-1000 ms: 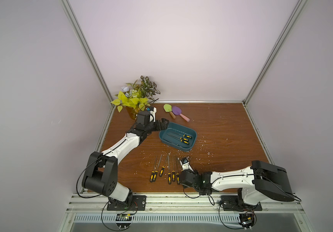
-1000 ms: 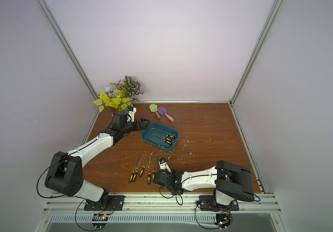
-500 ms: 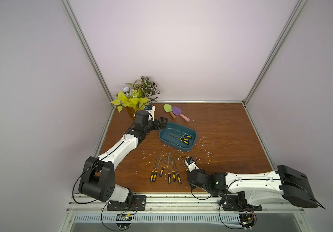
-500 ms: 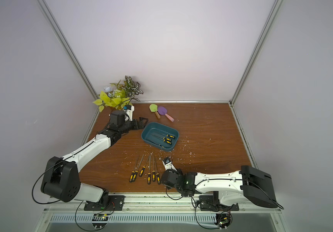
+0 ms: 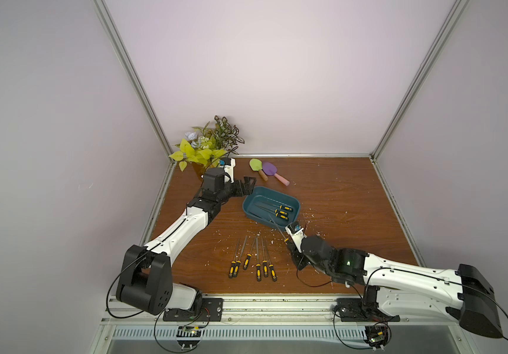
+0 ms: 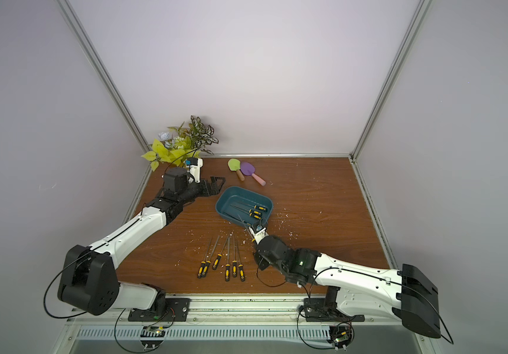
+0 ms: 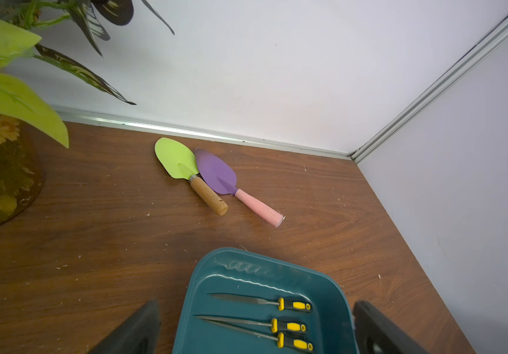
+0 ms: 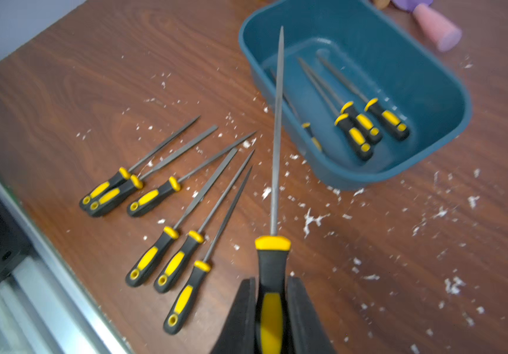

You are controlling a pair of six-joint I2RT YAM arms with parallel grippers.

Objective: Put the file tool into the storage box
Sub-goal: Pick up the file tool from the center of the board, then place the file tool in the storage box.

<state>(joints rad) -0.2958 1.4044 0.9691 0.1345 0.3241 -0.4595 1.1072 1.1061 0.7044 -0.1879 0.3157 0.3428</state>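
The file tool [image 8: 272,260] is gripped by its black-and-yellow handle in the right claw [image 8: 272,282], whose jaws are clenched on both sides of it. The file is held clear of the desk [image 5: 338,199], and its thin metal shaft is pointed at the storage box [image 8: 424,58]; in both top views the tip is seen over the inside of the box, past the middle of its front rim. The box is set on the desk left of its middle and somewhat towards the back edge, and at least three other files [image 7: 289,325] are laid flat inside it. Six more files [image 5: 257,260] are spread in a loose row near the front edge, handles towards that edge. The left claw [image 7: 256,306] is held released at the box's far left end, a finger seen on either side; whether the box is touched cannot be told. Two small trowels [image 7: 203,174] are laid near the back edge, and a potted plant [image 5: 206,147] is placed in the back left corner.
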